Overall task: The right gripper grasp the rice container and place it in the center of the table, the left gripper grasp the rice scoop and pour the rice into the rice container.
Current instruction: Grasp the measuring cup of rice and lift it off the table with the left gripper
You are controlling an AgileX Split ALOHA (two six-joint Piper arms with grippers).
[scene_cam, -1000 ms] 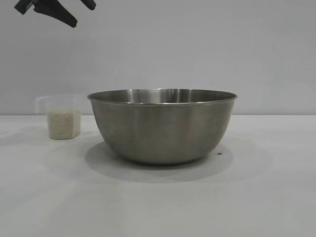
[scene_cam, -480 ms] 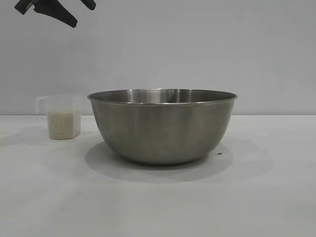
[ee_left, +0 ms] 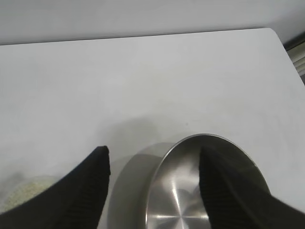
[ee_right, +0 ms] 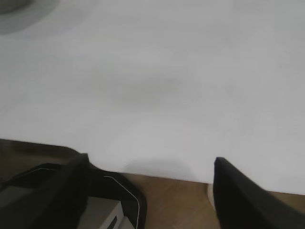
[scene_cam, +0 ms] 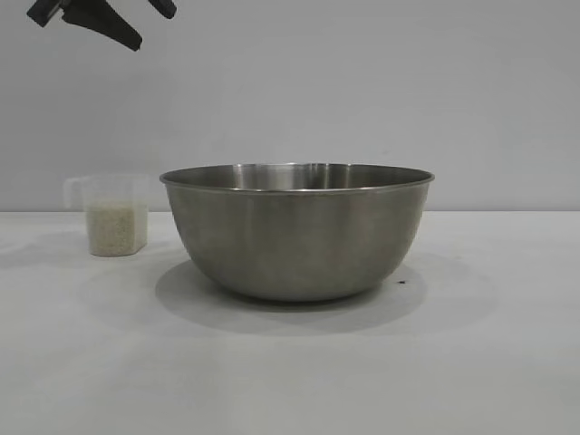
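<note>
From outside, you see the large round brushed stainless-steel bowl (scene_cam: 297, 231) standing mid-way across the plain white matte desk (scene_cam: 290, 372), the small clear plastic scoop (scene_cam: 112, 214) of white rice (scene_cam: 116, 228) upright beside it at the left and apart from it, and the black left pincer (scene_cam: 101, 20) high above the scoop at the top left corner. Your left wrist camera shows that pincer (ee_left: 155, 160) released and empty above the bowl's rim (ee_left: 205, 138), with the rice (ee_left: 26, 193) low behind one finger. Your right wrist camera shows the black right pincer (ee_right: 151, 174) released too, holding nothing, over the desk's near edge (ee_right: 157, 174) with brown floor (ee_right: 171, 202) beyond.

Level table-height front view, downward wrist views
</note>
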